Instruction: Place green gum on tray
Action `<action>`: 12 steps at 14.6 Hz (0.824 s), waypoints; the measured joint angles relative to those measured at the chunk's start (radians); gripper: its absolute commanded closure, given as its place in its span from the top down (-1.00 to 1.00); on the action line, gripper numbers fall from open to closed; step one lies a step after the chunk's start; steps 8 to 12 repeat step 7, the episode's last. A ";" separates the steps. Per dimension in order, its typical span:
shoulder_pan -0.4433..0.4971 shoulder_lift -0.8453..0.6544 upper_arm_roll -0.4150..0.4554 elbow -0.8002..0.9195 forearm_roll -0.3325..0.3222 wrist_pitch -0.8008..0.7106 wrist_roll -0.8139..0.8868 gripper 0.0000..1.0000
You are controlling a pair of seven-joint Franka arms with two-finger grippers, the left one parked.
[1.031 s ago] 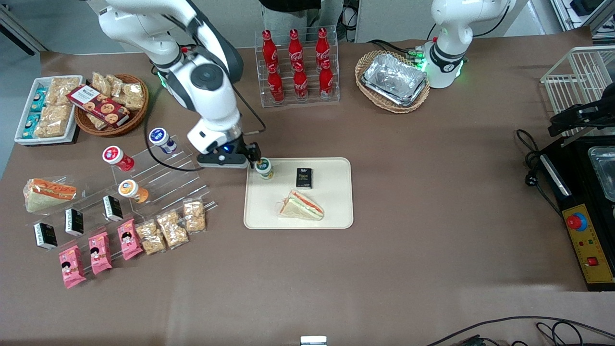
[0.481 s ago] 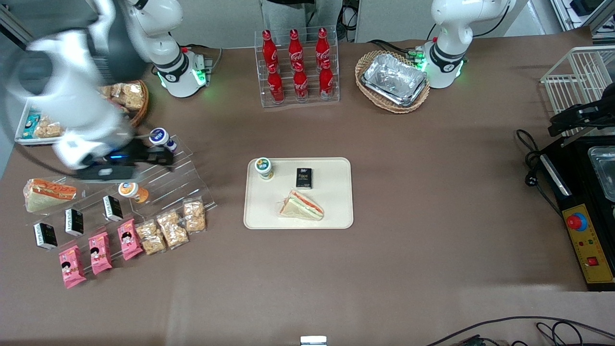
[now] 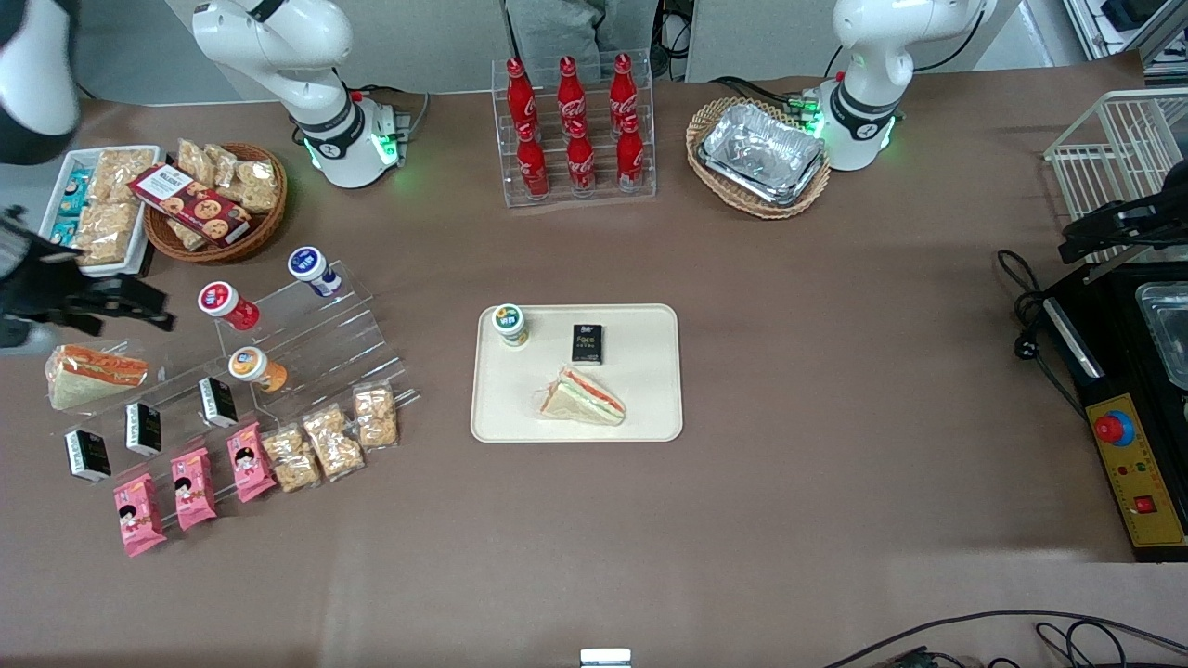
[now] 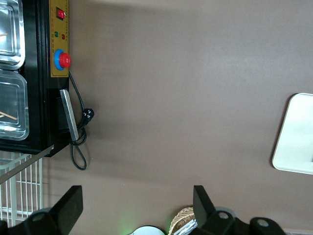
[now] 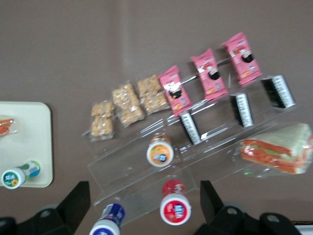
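The green gum (image 3: 510, 324) stands upright on the cream tray (image 3: 640, 408), in the tray's corner nearest the working arm's end and farthest from the front camera. It also shows in the right wrist view (image 5: 18, 175), on the tray (image 5: 24, 137) there. My gripper (image 3: 158, 312) is open and empty, well away from the tray toward the working arm's end of the table. It hovers above the clear stepped rack (image 5: 142, 161), with its fingers (image 5: 78, 198) spread wide and the red-lidded bottle (image 5: 175, 209) showing between them.
A black box (image 3: 587, 343) and a wrapped sandwich (image 3: 583, 397) lie on the tray. The rack holds a blue-lidded bottle (image 3: 310, 267), an orange-lidded bottle (image 3: 252, 366), black packs and pink packs (image 3: 193, 487). Cola bottles (image 3: 573, 125) and a basket of foil trays (image 3: 759, 156) stand farther back.
The gripper has let go of the green gum, which stays standing on the tray. The arm has swung away over the rack to the working arm's end of the table.
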 measured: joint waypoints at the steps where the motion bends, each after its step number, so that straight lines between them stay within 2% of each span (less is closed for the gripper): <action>1: -0.022 0.000 0.000 0.018 -0.001 0.000 -0.012 1.00; 5: -0.038 0.005 0.000 0.063 -0.034 -0.001 -0.017 1.00; 12: -0.038 0.006 0.001 0.068 -0.036 -0.002 -0.017 1.00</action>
